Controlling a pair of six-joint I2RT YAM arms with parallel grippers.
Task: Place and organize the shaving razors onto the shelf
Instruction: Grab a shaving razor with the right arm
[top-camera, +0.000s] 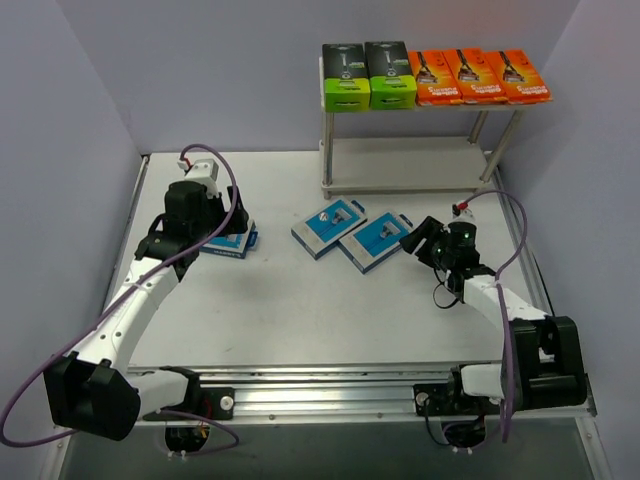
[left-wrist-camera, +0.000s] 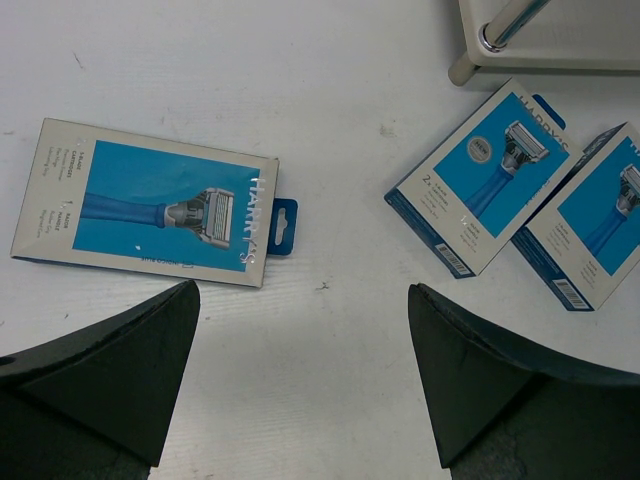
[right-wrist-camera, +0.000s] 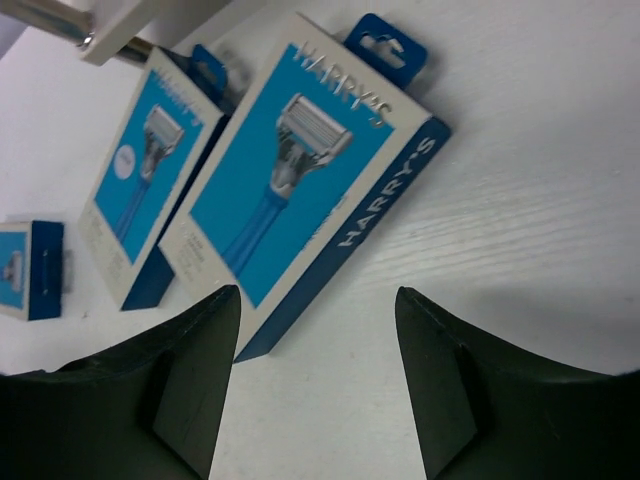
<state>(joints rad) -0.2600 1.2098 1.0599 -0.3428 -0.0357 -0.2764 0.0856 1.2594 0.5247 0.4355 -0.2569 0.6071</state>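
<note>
The shelf (top-camera: 415, 168) stands at the back right. Its top board carries two black-and-green razor packs (top-camera: 366, 75) and three orange packs (top-camera: 480, 76). Three light blue packs lie flat on the table. One (left-wrist-camera: 150, 203) lies just ahead of my left gripper (left-wrist-camera: 303, 288), which hovers open over bare table. The other two (top-camera: 329, 227) (top-camera: 377, 240) lie side by side mid-table. My right gripper (right-wrist-camera: 318, 291) is open, low at the near corner of the nearer blue pack (right-wrist-camera: 300, 170), with nothing between its fingers.
The shelf's lower board shows nothing on it in the top view. A shelf foot and post (left-wrist-camera: 497, 35) stand just beyond the two middle packs. Side walls enclose the table on the left and right. Purple cables loop off both arms.
</note>
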